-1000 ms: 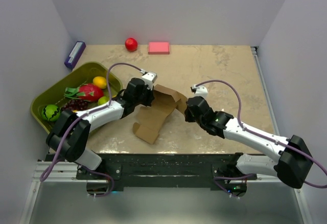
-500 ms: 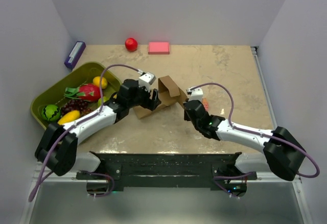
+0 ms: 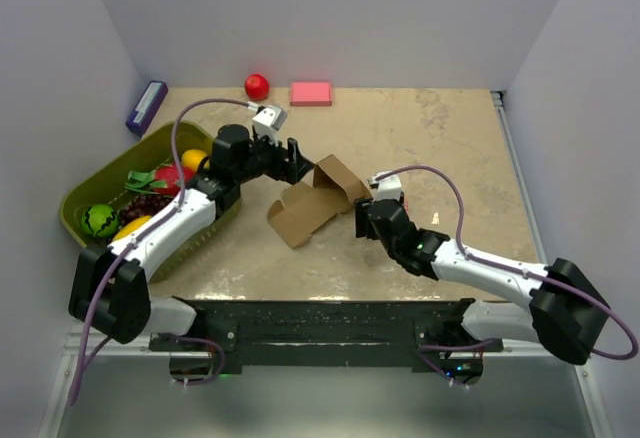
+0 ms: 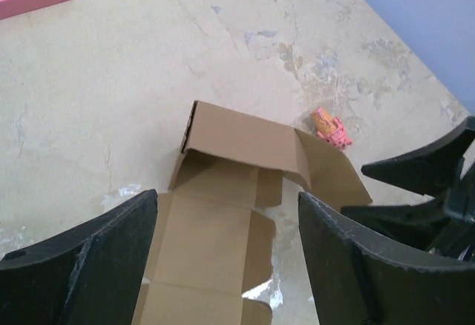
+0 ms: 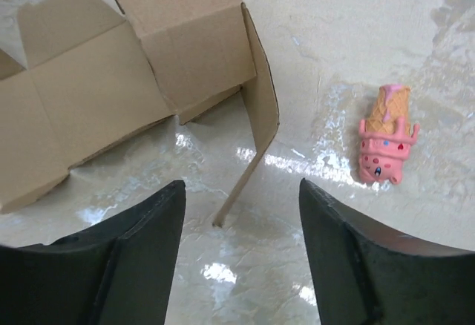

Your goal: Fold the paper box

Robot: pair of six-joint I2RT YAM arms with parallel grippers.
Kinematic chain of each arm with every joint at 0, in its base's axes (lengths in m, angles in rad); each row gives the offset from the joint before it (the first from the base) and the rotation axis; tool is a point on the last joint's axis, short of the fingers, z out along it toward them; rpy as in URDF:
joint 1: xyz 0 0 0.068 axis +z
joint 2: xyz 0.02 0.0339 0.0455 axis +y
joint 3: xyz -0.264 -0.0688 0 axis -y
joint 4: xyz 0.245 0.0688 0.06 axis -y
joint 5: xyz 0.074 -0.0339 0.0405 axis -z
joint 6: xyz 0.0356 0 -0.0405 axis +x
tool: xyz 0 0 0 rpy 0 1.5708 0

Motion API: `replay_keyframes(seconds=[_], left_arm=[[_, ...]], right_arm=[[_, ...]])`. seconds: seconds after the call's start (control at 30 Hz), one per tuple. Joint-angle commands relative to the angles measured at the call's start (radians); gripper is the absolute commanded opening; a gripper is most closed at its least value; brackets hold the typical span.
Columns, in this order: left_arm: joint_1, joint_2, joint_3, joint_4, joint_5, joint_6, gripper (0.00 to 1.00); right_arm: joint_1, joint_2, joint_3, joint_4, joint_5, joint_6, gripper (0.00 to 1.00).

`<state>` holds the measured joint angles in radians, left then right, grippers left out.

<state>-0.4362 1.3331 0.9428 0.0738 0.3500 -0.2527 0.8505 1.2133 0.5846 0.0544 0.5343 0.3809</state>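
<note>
The paper box [image 3: 312, 201] is a brown die-cut carton lying partly unfolded on the table, one end standing up as a folded corner [image 5: 189, 50] and the flaps flat [image 4: 211, 243]. My left gripper [image 3: 291, 161] hovers just behind its far-left edge. In its wrist view the left gripper [image 4: 226, 258] is open, with the sheet below and nothing between the fingers. My right gripper [image 3: 362, 219] sits at the box's right side, apart from it. That gripper [image 5: 241, 247] is open too, an upright flap edge just ahead of it.
A small pink ice-cream toy [image 5: 386, 138] lies right of the box. A green bin [image 3: 95, 180] of toy fruit stands at the left. Along the back edge are a purple box [image 3: 146, 106], a red ball [image 3: 257, 85] and a pink block [image 3: 311, 93].
Both grippers have opened and let go of the box, which has dropped and spread out on the table. The left arm has risen.
</note>
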Motion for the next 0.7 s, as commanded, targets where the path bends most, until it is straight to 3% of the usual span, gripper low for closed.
replay_keyframes(seconds=[0.0,0.23,0.33,0.47,0.67], left_arm=[[0.030,0.102,0.117,0.084,0.038,-0.085,0.80],[0.030,0.302,0.272,0.057,0.064,-0.066,0.78],[0.037,0.394,0.367,0.009,0.052,-0.030,0.77],[0.044,0.503,0.421,0.009,0.095,-0.028,0.77],[0.050,0.580,0.430,0.027,0.156,-0.031,0.76]], right_arm=[[0.004,-0.089,0.053,-0.131,0.020,0.117,0.70],[-0.004,-0.166,0.171,-0.212,-0.103,0.233,0.79],[-0.060,-0.071,0.282,-0.266,-0.283,0.305,0.72],[-0.134,0.018,0.308,-0.158,-0.466,0.412,0.70],[-0.171,0.110,0.278,-0.059,-0.513,0.489,0.69]])
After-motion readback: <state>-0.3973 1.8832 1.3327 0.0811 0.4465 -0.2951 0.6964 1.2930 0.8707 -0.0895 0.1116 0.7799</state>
